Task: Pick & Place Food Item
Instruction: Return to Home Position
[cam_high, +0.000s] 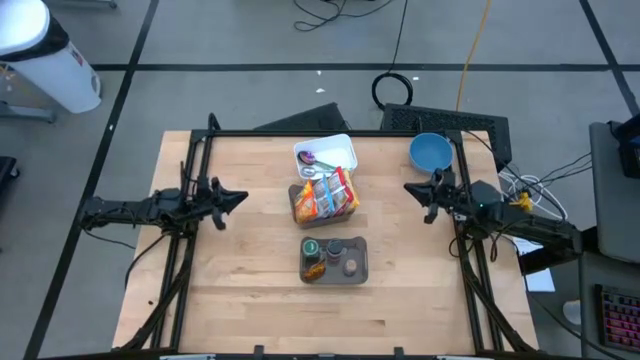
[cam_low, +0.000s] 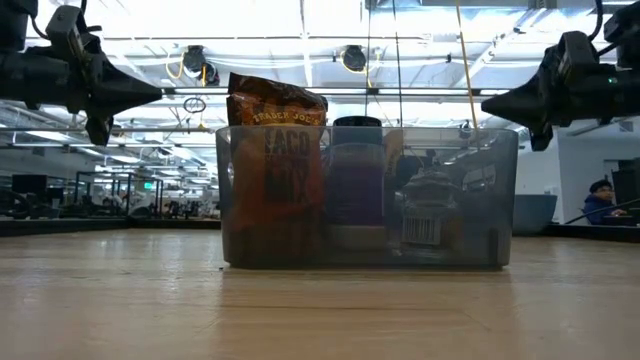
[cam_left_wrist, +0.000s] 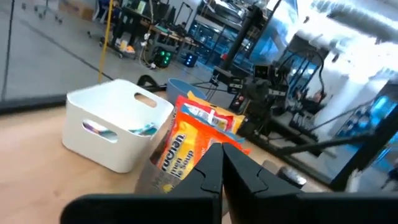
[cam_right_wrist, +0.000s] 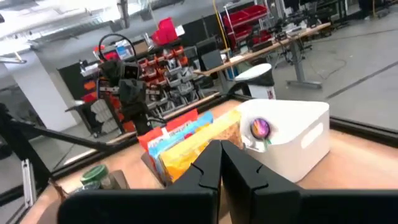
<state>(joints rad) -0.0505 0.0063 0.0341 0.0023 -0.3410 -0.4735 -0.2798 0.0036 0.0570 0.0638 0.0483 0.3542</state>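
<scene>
I log the left tool (cam_high: 240, 197) and right tool (cam_high: 408, 188) both clenched, empty, hovering over opposite edges of the pale wooden desk (cam_high: 240, 290); crinkly orange noodle packs (cam_high: 328, 196) fill the rectangular dark plastic bin (cam_high: 293, 203).

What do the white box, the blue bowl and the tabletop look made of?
White box: likely matte moulded plastic, rounded corners, cut-out handles. Blue bowl: probably smooth plastic; uniform colour, uncertain. Tabletop: pale wood, visible plank seams and grain.

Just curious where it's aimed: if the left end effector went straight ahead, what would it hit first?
Probably the orange noodle packs sticking out of the black bin, though the left end effector may pass above.
</scene>
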